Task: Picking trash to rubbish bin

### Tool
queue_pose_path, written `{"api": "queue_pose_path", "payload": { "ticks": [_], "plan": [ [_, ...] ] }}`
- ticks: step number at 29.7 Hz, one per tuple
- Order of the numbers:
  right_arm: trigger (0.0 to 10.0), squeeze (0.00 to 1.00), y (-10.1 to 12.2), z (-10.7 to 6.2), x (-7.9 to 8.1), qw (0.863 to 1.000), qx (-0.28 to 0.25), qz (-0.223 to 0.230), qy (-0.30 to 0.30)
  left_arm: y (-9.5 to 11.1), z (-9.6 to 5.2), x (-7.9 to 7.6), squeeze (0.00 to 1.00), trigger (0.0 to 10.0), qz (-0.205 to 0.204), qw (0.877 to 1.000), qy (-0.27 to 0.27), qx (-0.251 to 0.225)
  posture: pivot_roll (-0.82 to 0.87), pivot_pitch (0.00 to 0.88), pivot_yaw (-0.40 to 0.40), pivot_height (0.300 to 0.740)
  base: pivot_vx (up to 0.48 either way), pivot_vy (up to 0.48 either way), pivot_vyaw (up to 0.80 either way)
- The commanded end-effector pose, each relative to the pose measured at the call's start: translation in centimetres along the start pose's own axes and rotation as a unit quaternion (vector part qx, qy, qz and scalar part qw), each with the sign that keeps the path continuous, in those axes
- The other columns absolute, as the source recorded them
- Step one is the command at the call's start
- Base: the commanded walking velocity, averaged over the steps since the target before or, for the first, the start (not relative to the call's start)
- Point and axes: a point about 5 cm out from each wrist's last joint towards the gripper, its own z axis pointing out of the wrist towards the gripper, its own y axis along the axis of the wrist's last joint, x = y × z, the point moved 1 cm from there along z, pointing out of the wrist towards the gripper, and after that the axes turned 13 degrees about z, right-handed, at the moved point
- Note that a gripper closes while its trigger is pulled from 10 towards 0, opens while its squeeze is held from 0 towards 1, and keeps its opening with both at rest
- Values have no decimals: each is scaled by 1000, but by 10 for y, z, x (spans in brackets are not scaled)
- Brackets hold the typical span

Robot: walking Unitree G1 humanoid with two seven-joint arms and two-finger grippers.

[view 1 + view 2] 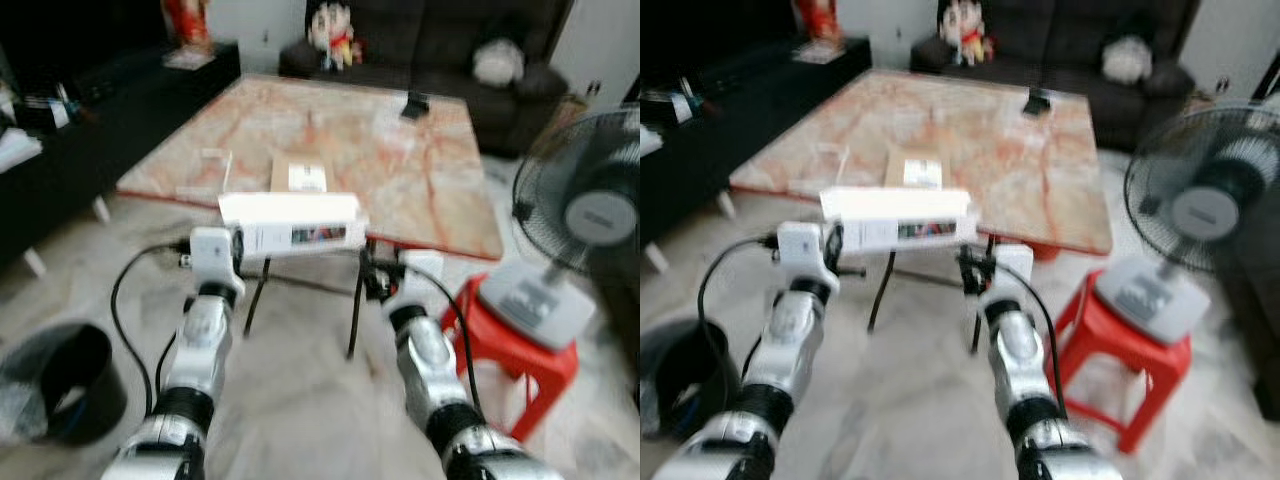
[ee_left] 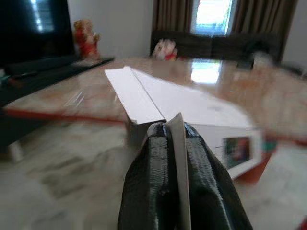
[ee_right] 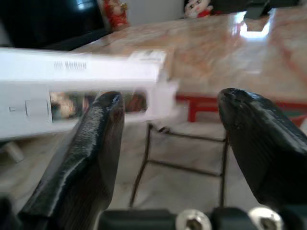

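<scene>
- Halfway, by the look of it: white box (image 1: pixel 290 222) already lifted clear of the table (image 1: pixel 420 200), not yet dropped in the bin (image 1: pixel 60 385).
- Left gripper (image 2: pixel 175 143) pinched tight on a thin flap at the box's near left end; box hanging out ahead of it, above the floor.
- Right gripper (image 3: pixel 168 139) spread wide and holding nothing, just beside the box's right end at about 1 o'clock.
- Bin down at 8 o'clock on the floor, dark, with a liner and perhaps some scraps inside; too blurred to be sure.
- Left to do: a turn toward 8 o'clock, a carry over the rim, a release.
- Black cable (image 1: pixel 125 300) looping off the left wrist on the bin side; possible snag during the swing.
- Red stool (image 1: pixel 515 360) with a fan (image 1: pixel 585 215) on it at 3 o'clock, near the right arm.
- Brown packet (image 1: pixel 298 175) on the table at 12 o'clock, likely more trash.
- Sofa (image 1: pixel 450 50) with soft toys farther off at 12; dark cabinet (image 1: pixel 70 150) at 10.
</scene>
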Motion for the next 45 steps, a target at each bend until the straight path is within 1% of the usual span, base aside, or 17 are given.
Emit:
{"api": "queue_pose_path", "payload": {
  "ticks": [1, 8, 11, 13, 15, 18, 19, 20, 25, 26, 28, 32, 34, 35, 36, 41, 45],
  "plan": [
    [10000, 0, 0, 0, -1, 1000, 1, 1, -4, 5, 2, 1, 0, 10000, 2, 1000, 1, -12, -59, 0, -40, 740, -311, 0, 0],
    [10000, 0, -3, -2, -5, 1000, 10, -3, -9, 2, 0, 4, 0, 10000, 7, 1000, 0, -9, -59, 0, -40, 740, -220, 0, 0],
    [10000, 0, -6, -5, -11, 1000, 20, -5, -18, -6, -4, 3, 0, 10000, 9, 1000, -10, 11, -57, 7, -44, 740, 0, 0, 0],
    [10000, 0, -14, -11, -20, 999, 43, -11, -30, -24, -13, 4, 0, 10000, 12, 998, -20, 50, -57, 9, -44, 740, 0, 0, 0],
    [10000, 0, -26, -22, -34, 996, 78, -14, -52, -49, -28, 7, 0, 10000, 5, 994, -22, 110, -59, 11, -46, 740, 0, 0, 0],
    [10000, 0, -28, -23, -36, 995, 83, -13, -55, -53, -31, 7, 0, 10000, 2, 993, -20, 118, -59, 11, -46, 740, 0, 0, 0],
    [10000, 0, -37, -32, -45, 992, 107, -9, -72, -65, -40, 10, 0, 10000, -6, 989, -15, 148, -55, 15, -51, 740, 0, 0, 0],
    [10000, 0, -51, -48, -59, 984, 148, -1, -101, -85, -58, 14, 0, 10000, -17, 980, -9, 196, -55, 15, -51, 740, 0, 0, 0],
    [10000, 0, -75, -80, -82, 965, 218, 3, -147, -117, -94, 17, 0, 10000, -4, 960, -16, 279, -52, 21, -56, 740, 0, 0, 0],
    [10000, 0, -81, -89, -87, 959, 235, -1, -158, -125, -105, 16, 0, 10000, 4, 952, -23, 305, -52, 21, -56, 740, 0, 0, 0],
    [10000, 0, -96, -115, -100, 940, 282, -2, -193, -147, -139, 15, 0, 10000, 18, 925, -38, 377, -49, 22, -54, 740, 0, 0, 0],
    [10000, 0, -107, -135, -106, 925, 317, -7, -210, -161, -169, 16, 0, 10000, 15, 901, -33, 432, -49, 23, -54, 740, 0, 0, 0],
    [10000, 0, -114, -147, -109, 915, 340, -11, -218, -168, -185, 16, 0, 10000, 15, 886, -31, 463, -49, 23, -54, 740, 0, 0, 0],
    [10000, 0, -119, -157, -111, 907, 356, -14, -225, -173, -197, 15, 0, 10000, 13, 876, -31, 482, -46, 22, -55, 740, 0, 0, 0],
    [10000, 0, -125, -170, -113, 895, 378, -19, -236, -178, -213, 13, 0, 10000, 13, 861, -33, 508, -45, 22, -56, 740, 0, 0, 0],
    [10000, 0, -131, -181, -112, 889, 390, -15, -239, -183, -235, 11, 0, 10000, 10, 842, -28, 539, -50, 22, -49, 740, 0, 0, 0],
    [10000, 0, -132, -181, -110, 888, 394, -15, -235, -183, -236, 10, 0, 10000, 13, 841, -33, 540, -54, 22, -48, 740, 0, 0, 0]
  ]
}}
